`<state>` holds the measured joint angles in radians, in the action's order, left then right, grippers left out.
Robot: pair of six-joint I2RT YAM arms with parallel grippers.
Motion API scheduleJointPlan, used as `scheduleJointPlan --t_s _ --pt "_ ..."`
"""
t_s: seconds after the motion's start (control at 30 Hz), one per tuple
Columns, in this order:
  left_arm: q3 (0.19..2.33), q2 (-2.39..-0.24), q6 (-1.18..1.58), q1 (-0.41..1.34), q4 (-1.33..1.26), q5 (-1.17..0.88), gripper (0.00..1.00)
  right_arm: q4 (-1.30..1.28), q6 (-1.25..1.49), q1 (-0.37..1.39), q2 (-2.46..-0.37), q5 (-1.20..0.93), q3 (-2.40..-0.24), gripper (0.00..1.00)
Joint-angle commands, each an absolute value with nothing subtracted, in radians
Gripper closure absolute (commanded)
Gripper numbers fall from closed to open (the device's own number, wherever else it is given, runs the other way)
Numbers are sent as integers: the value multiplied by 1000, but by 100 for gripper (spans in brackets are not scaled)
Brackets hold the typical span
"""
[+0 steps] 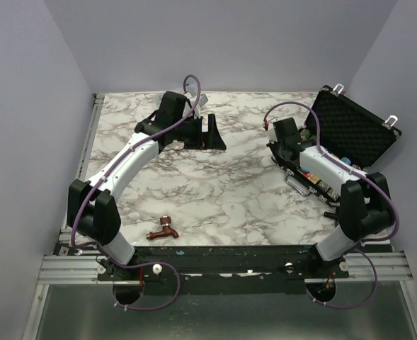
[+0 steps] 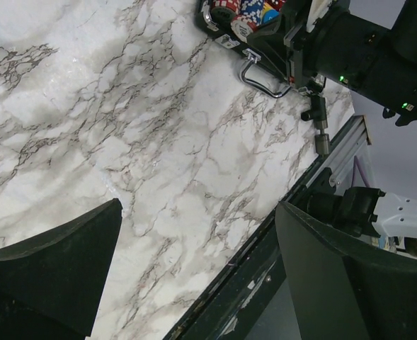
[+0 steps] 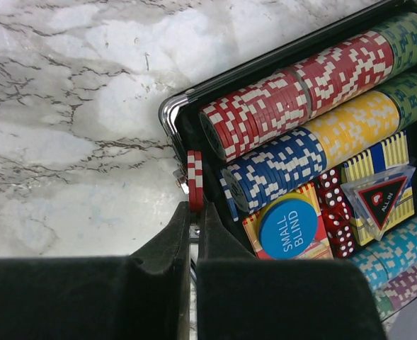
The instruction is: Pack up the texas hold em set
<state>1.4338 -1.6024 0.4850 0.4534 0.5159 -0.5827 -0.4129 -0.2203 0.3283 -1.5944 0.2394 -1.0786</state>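
You have the black case point(image 1: 353, 129) lying open, lid raised. Your right gripper point(image 1: 280, 150) sits over the case's left end, your left gripper point(image 1: 214, 136) hangs well left of it, and the copper faucet point(image 1: 163, 230) lies farther left.

Bright, even light; soft faint shadows on table point(image 1: 222, 198); close tool fingers point(image 3: 279, 297) dark, slightly blurred

- Table point(image 1: 222, 191) middle bare, wide passage.
- Faucet point(image 1: 163, 231) lies near the front-left edge, in a low sweep's way.
- Raised case lid point(image 1: 353, 131) walls off far right; chip rows point(image 3: 300, 92) seem packed tight.
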Motion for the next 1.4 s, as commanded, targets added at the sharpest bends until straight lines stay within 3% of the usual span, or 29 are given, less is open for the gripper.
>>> scheduleJointPlan --t_s 0.0,1.07,1.37 --pt "1462 -1603 474 456 525 -572 11 -396 -283 348 -1631 323 -1119 99" --pt "1464 -1619 479 456 521 -603 11 -365 -367 375 -1736 418 -1136 99" --pt "1467 -1627 479 456 522 -613 11 -365 -382 395 -1752 433 -1124 95"
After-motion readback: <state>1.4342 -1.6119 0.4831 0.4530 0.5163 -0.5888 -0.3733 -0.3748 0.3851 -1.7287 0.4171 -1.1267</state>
